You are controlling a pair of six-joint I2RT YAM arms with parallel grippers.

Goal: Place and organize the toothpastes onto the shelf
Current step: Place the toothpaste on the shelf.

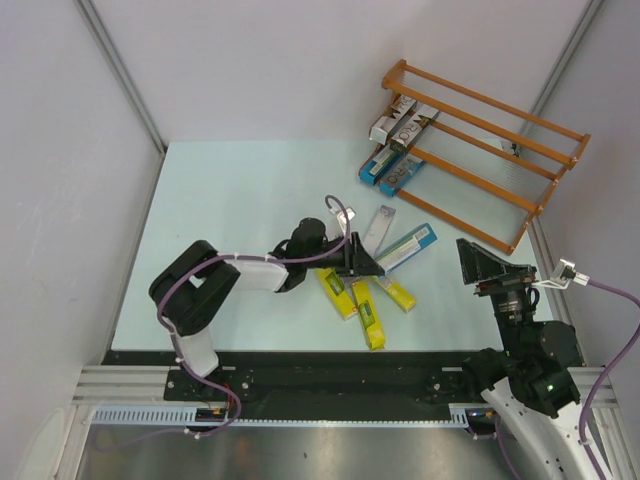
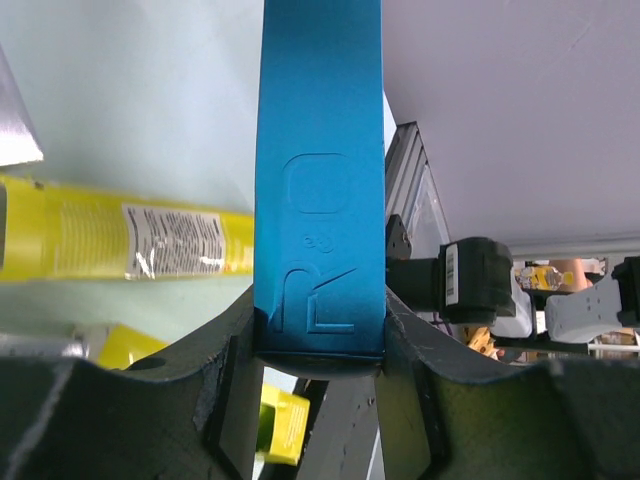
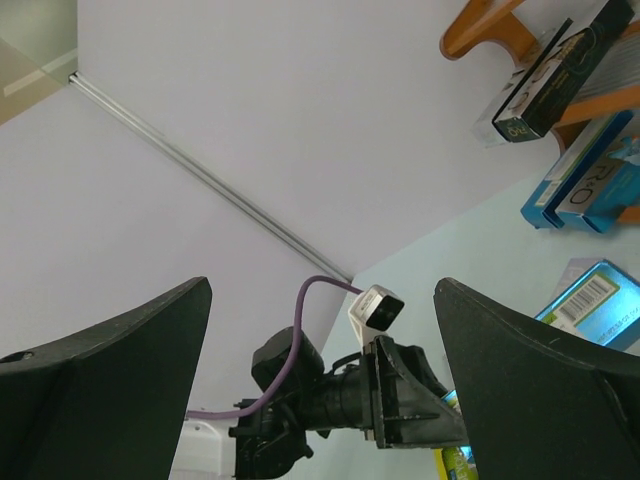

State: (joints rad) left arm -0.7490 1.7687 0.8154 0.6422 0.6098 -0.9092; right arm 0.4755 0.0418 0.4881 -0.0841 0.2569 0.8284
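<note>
A pale mint surface [image 1: 220, 220] is sitting between plain white walls [image 1: 260, 70], carrying an orange-brown wooden rail shelf [image 1: 480, 98] at its far right corner. The left end effector [image 2: 320, 340] is clamping a blue rectangular toothpaste carton [image 2: 320, 150] embossed "RO", just beside three yellow cartons [image 1: 340, 295]. The right end effector [image 3: 322, 290] is gaping wide and empty near the shelf, where silver-grey cartons [image 1: 405, 122] and blue cartons [image 1: 388, 170] are lying.

The pale bench [image 1: 230, 190] carried the shelf [image 1: 490, 101] at its far right corner. Three yellow cartons [image 1: 368, 318] lay fanned near its front middle, with a silver carton [image 1: 379, 226] just beyond them. On the shelf, two silver cartons [image 1: 402, 124] lay on the upper rails and two blue cartons [image 1: 386, 168] on the lower.
</note>
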